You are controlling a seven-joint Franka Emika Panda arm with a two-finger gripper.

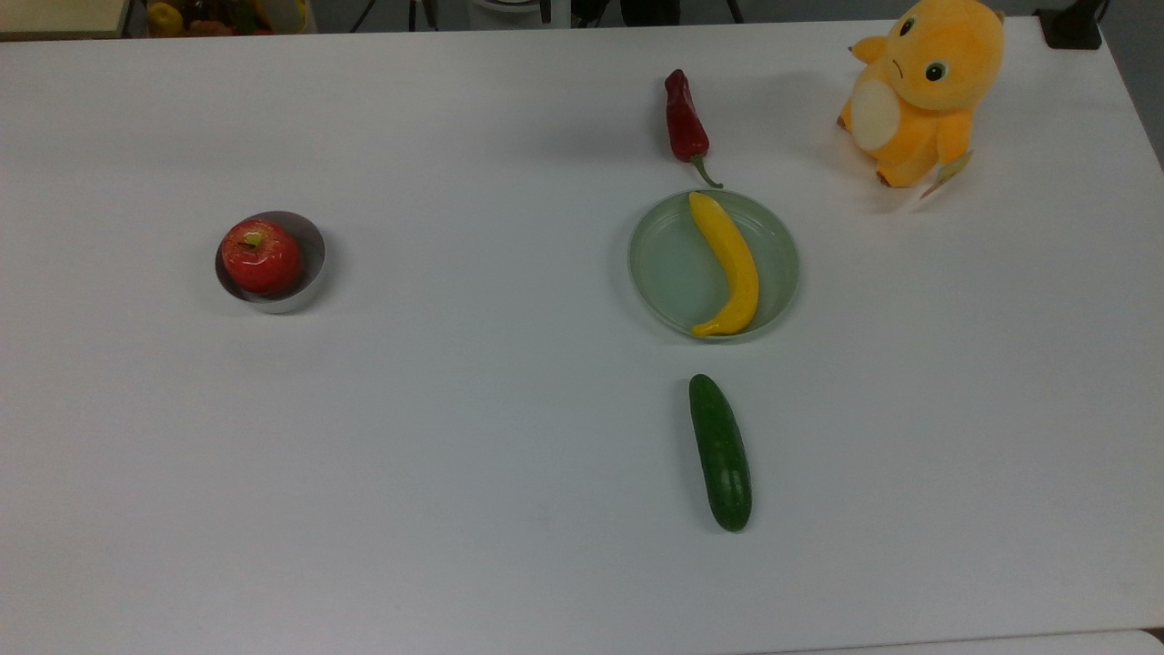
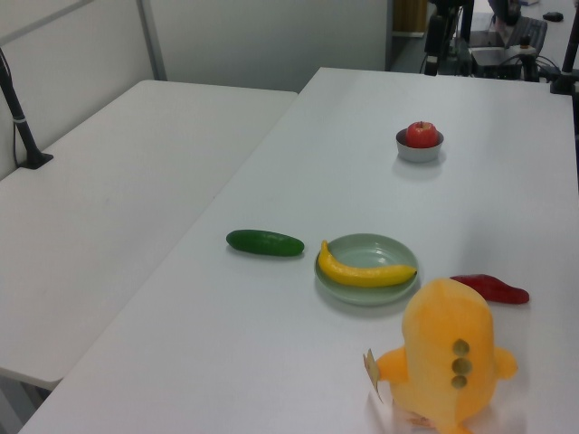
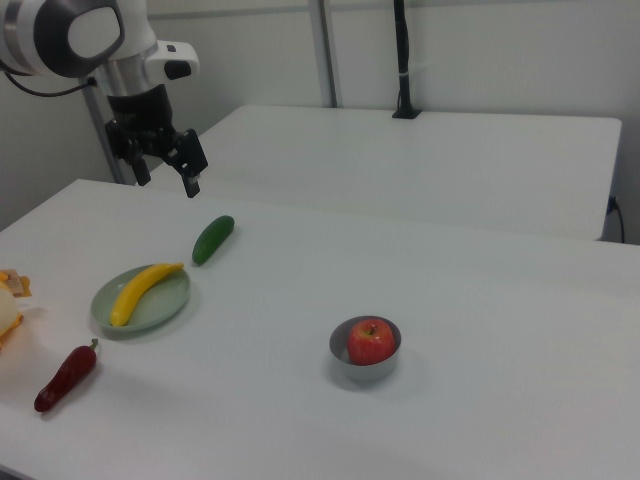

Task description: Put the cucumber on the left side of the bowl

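The task is not yet begun, as far as I can judge: the cucumber [image 1: 720,452] lies flat on the white tabletop [image 1: 455,437], just beside the pale green plate [image 1: 664,273] that carries the banana [image 1: 727,264], and well apart from the bowl [image 1: 309,273], in which a red apple [image 1: 261,256] sits. In the right view the claw [image 3: 170,160] hangs in the air above the tabletop's far edge, near the cucumber but not touching it, with its fingers parted and nothing between them. What is left is everything: to come down on the cucumber, grip it, carry it across the tabletop and lay it next to the bowl on its left side.
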